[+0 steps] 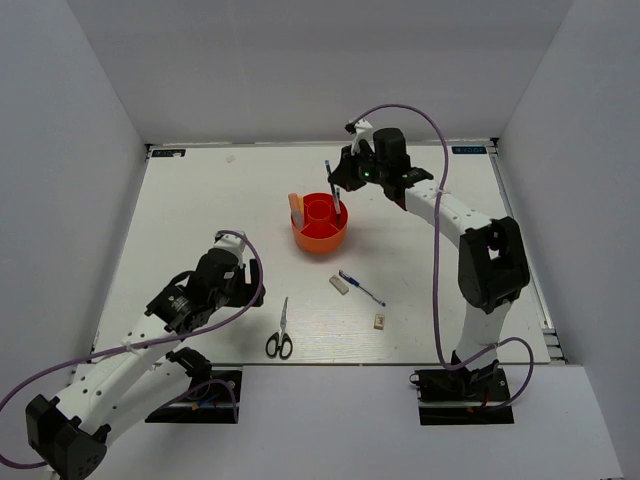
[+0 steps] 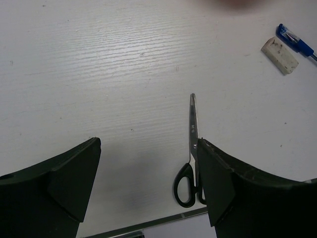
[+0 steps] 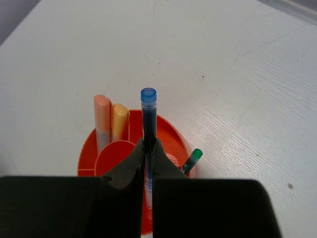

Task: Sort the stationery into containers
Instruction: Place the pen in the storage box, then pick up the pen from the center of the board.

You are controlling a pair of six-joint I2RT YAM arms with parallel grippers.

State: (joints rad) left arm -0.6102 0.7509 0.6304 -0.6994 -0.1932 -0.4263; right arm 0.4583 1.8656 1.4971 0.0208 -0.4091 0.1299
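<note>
Right gripper (image 3: 147, 149) is clamping a blue-capped pen (image 3: 148, 110) upright, holding it over the orange tub (image 3: 87, 159) near the table's middle; which compartment its tip is over, can't tell. Orange marker (image 3: 102, 118) and yellow marker (image 3: 119, 118) are standing in the tub, with a green-capped pen (image 3: 193, 159) leaning at its right rim. Left gripper (image 2: 148, 148) is hanging with jaws wide apart, holding nothing, above the table just beside the black-handled scissors (image 2: 192, 124). Eraser (image 1: 341, 285), blue pen (image 1: 362, 288) and beige cube (image 1: 379, 321) are lying loose on the table, near the tub
</note>
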